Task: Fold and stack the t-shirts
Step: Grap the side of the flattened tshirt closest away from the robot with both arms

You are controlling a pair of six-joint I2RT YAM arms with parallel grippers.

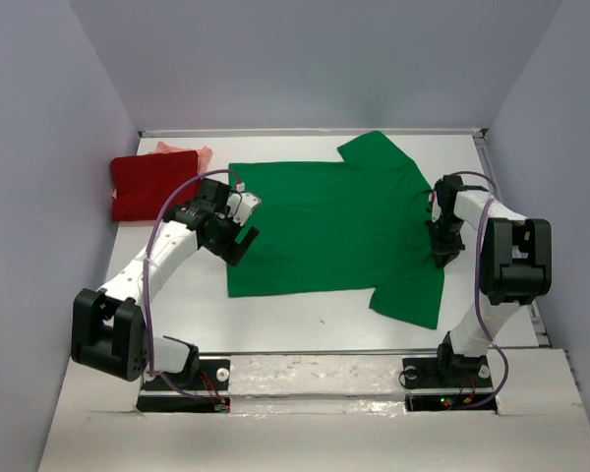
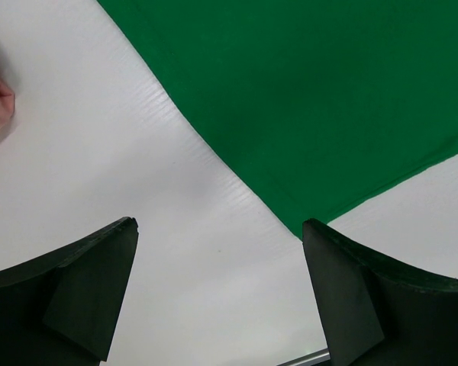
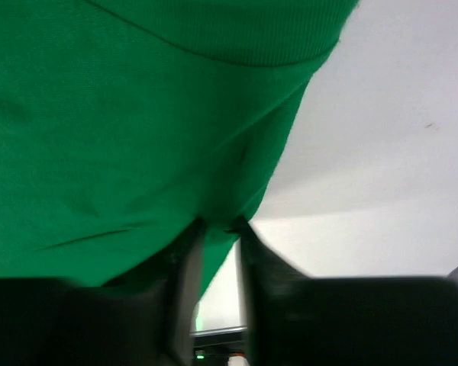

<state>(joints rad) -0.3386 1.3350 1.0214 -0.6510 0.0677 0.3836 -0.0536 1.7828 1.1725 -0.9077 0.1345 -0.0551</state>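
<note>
- Top view: green t-shirt (image 1: 334,226) spread flat mid-frame on desk (image 1: 295,320); dark red t-shirt (image 1: 147,185) upper left, pink t-shirt (image 1: 187,150) behind it.
- Left wrist: left hand (image 2: 220,225) fingers wide apart, holding nothing.
- Right wrist: right hand (image 3: 220,227) fingers nearly together, seemingly pinching the green edge.

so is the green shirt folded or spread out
Spread out: the green shirt lies flat and open, both sleeves showing, no fold in it yet.

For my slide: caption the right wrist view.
Edge of the green t-shirt pinched in the right pincer, white table beyond.
</note>
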